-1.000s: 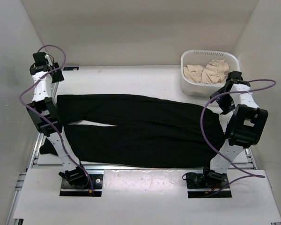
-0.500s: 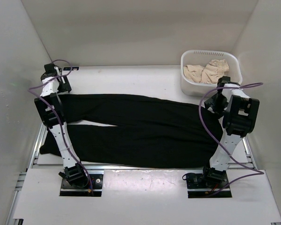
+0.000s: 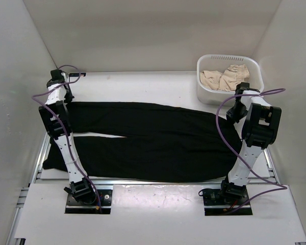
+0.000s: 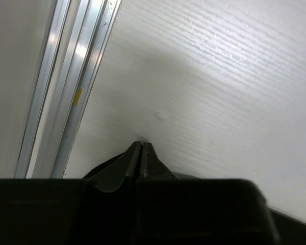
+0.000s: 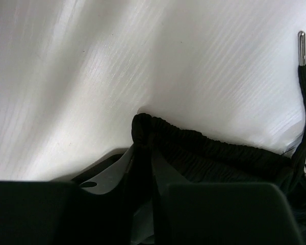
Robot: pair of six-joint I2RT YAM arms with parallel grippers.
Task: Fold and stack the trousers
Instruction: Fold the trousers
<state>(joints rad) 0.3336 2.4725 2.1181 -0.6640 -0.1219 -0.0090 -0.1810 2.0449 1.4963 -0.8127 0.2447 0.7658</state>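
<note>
The white table [image 3: 143,86] bears the trousers [image 3: 153,143] spread flat; a basket [image 3: 214,97] sits far right.

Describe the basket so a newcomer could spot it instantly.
Start at the white table and go to its far right corner. There, beyond the black trousers, stands a white basket; it alone has a slotted rim and holds crumpled beige cloth.
</note>
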